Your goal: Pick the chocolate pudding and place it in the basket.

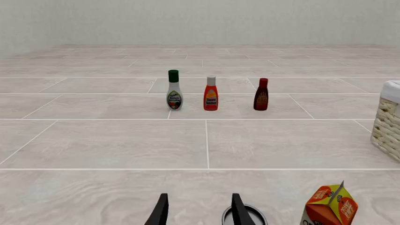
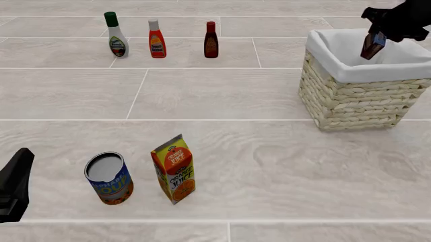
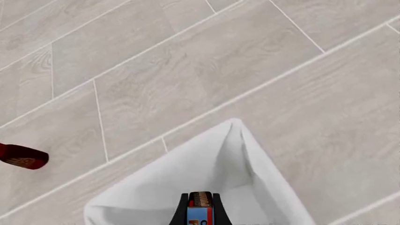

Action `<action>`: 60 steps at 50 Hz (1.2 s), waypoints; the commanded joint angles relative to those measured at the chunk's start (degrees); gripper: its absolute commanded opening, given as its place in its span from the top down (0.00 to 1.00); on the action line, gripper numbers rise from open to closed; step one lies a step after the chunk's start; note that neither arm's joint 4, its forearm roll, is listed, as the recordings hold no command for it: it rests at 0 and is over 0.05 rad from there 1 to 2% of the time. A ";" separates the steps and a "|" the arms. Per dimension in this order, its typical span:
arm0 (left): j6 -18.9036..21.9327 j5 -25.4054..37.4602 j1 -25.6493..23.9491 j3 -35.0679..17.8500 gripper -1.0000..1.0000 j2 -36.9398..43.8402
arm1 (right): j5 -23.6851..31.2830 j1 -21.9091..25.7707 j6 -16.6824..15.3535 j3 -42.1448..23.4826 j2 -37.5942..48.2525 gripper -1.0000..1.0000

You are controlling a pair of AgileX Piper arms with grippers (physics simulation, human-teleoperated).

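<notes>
Left gripper (image 1: 200,213): two slim, matte black fingers (image 1: 161,212), blade-like and tapering to narrow tips. In the front view its body (image 2: 15,184) is a plain black, wedge-shaped housing with faceted edges. Right gripper (image 3: 201,208): black fingers (image 3: 181,211) of the same finish. Right arm (image 2: 404,20): black, angular casing. No cables, screws or markings can be made out.

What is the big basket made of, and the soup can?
The basket looks like pale woven straw or wicker, shown by its braided rows, with a soft white cloth lining inside. The soup can looks like metal: its top is shiny grey, with a paper-like printed label.
</notes>
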 commanded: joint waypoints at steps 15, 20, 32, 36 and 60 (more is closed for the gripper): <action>0.00 0.00 0.00 0.00 0.00 0.00 | -1.27 -0.38 0.40 2.54 -0.24 1.00; 0.00 0.00 0.00 0.00 0.00 0.00 | -1.86 -0.44 0.38 3.33 -0.25 1.00; 0.00 0.00 0.00 0.00 0.00 0.00 | -2.56 -0.33 0.37 4.68 -0.41 1.00; 0.00 0.00 0.00 0.00 0.00 0.00 | -2.46 -0.31 0.50 4.64 -0.39 1.00; 0.00 0.00 0.00 0.00 0.00 0.00 | -3.11 0.06 0.37 6.17 -0.81 1.00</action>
